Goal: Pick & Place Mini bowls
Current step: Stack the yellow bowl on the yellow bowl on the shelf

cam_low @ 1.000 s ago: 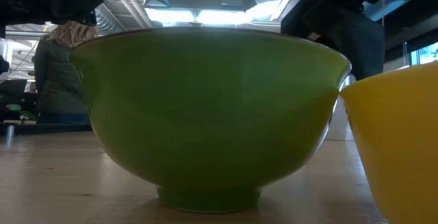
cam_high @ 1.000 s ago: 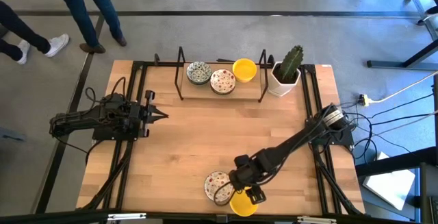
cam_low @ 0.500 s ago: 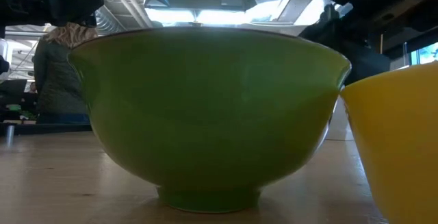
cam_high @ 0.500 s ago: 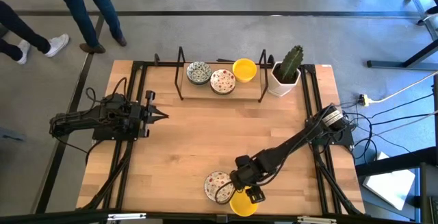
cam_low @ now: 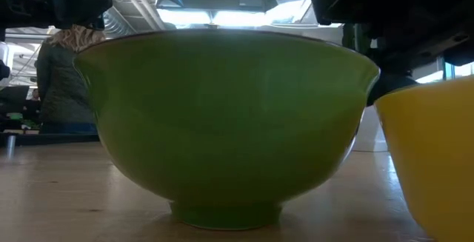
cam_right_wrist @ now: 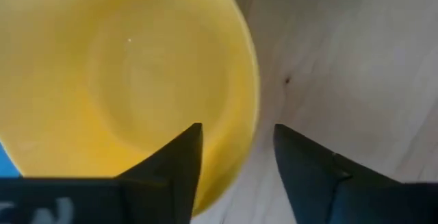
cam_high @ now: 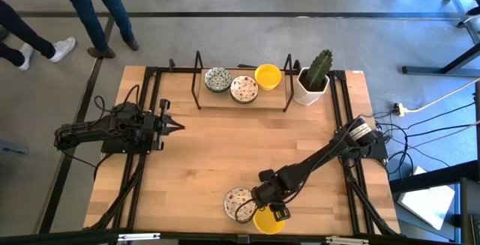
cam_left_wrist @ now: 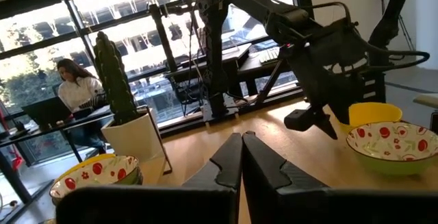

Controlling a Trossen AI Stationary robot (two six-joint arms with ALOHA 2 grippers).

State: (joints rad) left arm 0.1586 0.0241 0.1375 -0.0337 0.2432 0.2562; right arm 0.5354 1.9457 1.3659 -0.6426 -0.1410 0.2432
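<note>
Wooden table [cam_high: 225, 155], framed by black rails. Right arm [cam_high: 319, 159], reaching across to the near edge; its gripper [cam_right_wrist: 233, 155] stands over the rim of a yellow mini bowl [cam_high: 267, 221], jaws apart, one finger inside the rim and one outside, not visibly clamped. Left arm [cam_high: 105, 134], parked well away at the far side, its gripper [cam_left_wrist: 241, 157] closed and empty. Cactus in white square pot [cam_high: 313, 80], far from the working gripper. Speckled mini bowl [cam_high: 238, 202], green outside, just beside the gripper, touching the yellow one. Three more mini bowls [cam_high: 242, 84] on a rack beside the cactus.
</note>
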